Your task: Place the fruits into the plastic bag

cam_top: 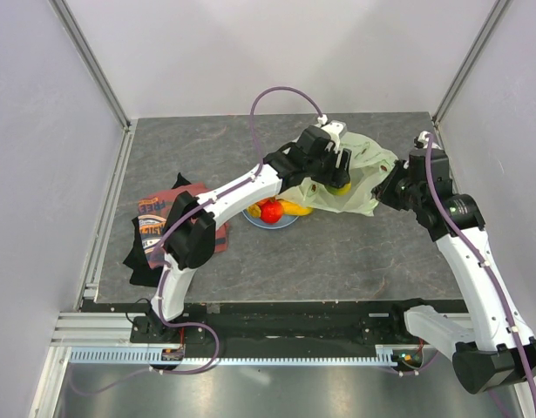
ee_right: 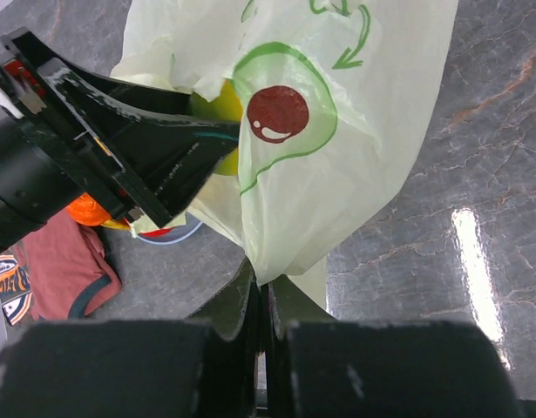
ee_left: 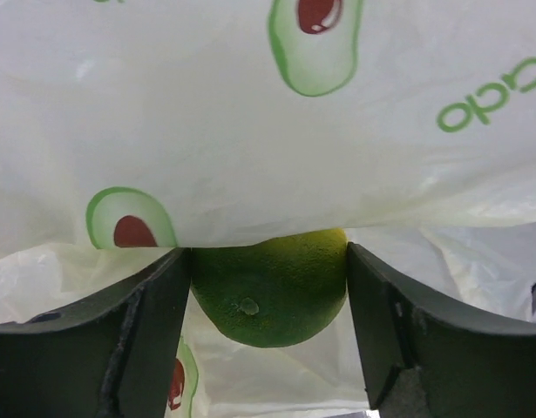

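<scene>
Your left gripper [ee_left: 269, 261] is opening around the green fruit [ee_left: 268, 305], which seems only just inside the bag [ee_right: 337, 174] mouth. Release here and it could roll back out, or the film drooping over the fingers could snag them. Your right gripper [ee_right: 263, 305] is pinched together on the bag's edge (thin plastic; a tug may slip it). The fruit is round and dimpled, yellowing on top.

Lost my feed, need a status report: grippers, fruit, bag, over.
Left gripper opening around green fruit at plastic bag mouth. Right gripper shut on bag edge. Red fruit, bananas on plate. Bag film drapes over green fruit.
</scene>
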You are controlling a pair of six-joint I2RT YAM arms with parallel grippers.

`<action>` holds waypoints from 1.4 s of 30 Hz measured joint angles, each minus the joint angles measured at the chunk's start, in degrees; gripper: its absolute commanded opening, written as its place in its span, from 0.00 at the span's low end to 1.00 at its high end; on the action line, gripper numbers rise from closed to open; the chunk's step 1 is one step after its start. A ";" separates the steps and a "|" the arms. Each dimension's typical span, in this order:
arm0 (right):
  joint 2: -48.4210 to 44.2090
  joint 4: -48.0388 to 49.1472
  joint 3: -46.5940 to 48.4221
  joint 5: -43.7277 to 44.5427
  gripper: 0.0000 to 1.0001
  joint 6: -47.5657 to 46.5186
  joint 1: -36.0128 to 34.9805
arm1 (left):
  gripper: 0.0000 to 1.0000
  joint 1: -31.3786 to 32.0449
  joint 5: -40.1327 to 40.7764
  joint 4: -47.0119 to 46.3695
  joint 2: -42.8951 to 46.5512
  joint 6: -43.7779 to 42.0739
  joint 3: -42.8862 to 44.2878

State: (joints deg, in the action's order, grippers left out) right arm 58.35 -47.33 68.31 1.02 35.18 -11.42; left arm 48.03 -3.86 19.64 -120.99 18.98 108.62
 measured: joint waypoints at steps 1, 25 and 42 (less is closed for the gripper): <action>0.00 0.11 -0.07 -0.04 0.05 0.07 0.00 | 0.82 0.00 -0.96 -0.28 -0.28 0.24 0.11; 2.56 0.59 0.15 10.38 0.05 1.51 0.85 | 0.87 -0.90 -11.69 -7.08 10.47 -1.66 -4.79; 5.64 4.44 0.63 12.37 0.06 1.53 3.82 | 0.89 -16.74 -3.54 2.58 38.34 -5.73 -35.58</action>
State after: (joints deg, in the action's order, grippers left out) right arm 63.99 -42.89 68.95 13.39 36.71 -7.60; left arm 31.29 -7.40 22.22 -82.65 13.26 73.03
